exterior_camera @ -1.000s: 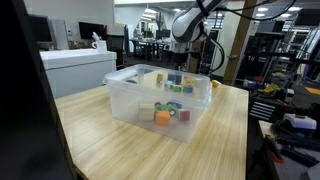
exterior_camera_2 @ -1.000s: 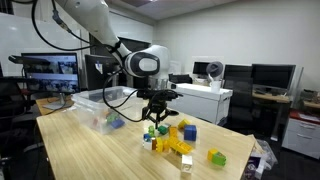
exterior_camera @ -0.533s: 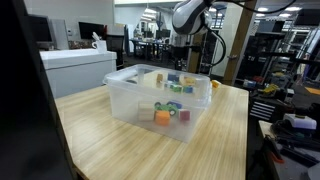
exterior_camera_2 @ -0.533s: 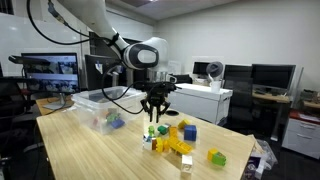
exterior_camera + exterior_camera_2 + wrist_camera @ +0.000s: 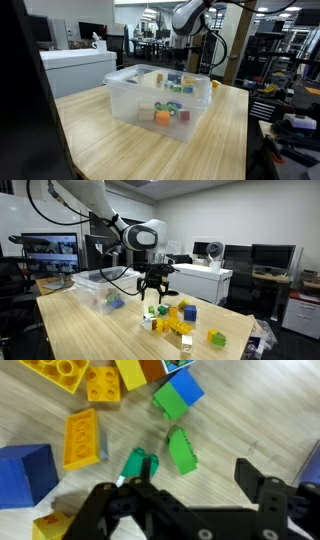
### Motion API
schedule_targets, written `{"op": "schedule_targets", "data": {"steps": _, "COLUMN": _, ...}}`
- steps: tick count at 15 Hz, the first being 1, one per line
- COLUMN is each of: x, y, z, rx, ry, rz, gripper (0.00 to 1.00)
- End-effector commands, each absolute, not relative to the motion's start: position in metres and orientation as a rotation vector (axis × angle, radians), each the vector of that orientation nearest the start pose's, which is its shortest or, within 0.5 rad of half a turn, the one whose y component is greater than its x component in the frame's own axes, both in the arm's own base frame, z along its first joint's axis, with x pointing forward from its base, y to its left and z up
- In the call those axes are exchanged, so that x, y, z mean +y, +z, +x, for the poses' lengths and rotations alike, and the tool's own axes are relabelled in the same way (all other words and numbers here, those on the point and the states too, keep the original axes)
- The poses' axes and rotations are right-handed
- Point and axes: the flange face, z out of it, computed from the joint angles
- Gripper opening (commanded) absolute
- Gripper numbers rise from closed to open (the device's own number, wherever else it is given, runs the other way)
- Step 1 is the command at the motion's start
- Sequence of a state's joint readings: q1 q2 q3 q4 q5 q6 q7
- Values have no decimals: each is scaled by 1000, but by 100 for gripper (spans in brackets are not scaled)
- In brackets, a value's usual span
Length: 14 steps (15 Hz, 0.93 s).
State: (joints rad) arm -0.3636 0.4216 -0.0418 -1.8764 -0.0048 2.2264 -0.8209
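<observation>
My gripper [image 5: 185, 488] hangs open over a scatter of toy bricks on the wooden table, with nothing between its fingers. Just beyond the fingertips lie a light green brick [image 5: 182, 451] and a darker green brick [image 5: 136, 464]. Further out sit a green-and-blue brick [image 5: 178, 394], yellow bricks [image 5: 83, 437] and a blue block [image 5: 25, 472]. In an exterior view the gripper [image 5: 152, 292] hovers a little above the brick pile [image 5: 172, 320]. In an exterior view the arm [image 5: 188, 20] stands behind the clear bin and its fingertips are hidden.
A clear plastic bin [image 5: 125, 95] holds an orange block [image 5: 162, 117] and other coloured pieces; the bin [image 5: 92, 281] stands beyond the pile. A lone yellow-and-green brick [image 5: 217, 337] lies near the table edge. Desks, monitors and shelving surround the table.
The jaws went from shut to open. The gripper rose slightly from the brick pile and is still moving.
</observation>
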Motion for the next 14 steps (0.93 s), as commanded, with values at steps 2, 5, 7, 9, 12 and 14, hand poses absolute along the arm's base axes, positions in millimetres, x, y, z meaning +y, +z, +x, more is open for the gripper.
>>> {"op": "schedule_targets", "data": {"steps": 2, "x": -240, "y": 268, "z": 568, "rx": -683, "ry": 144, "rz": -2998, "gripper": 100}}
{"op": "schedule_targets", "data": {"steps": 5, "x": -236, "y": 256, "z": 567, "rx": -688, "ry": 178, "rz": -2985, "gripper": 100}}
{"op": "schedule_targets", "data": {"steps": 7, "x": -234, "y": 251, "z": 568, "rx": -678, "ry": 197, "rz": -2981, "gripper": 100}}
{"op": "schedule_targets", "data": {"steps": 9, "x": -229, "y": 247, "z": 569, "rx": -680, "ry": 203, "rz": -2979, "gripper": 100}}
{"op": "schedule_targets", "data": {"steps": 12, "x": -228, "y": 240, "z": 570, "rx": -687, "ry": 215, "rz": -2977, "gripper": 100}}
{"op": "schedule_targets", "data": {"steps": 14, "x": -227, "y": 238, "z": 571, "rx": -685, "ry": 211, "rz": -2982, "gripper": 73}}
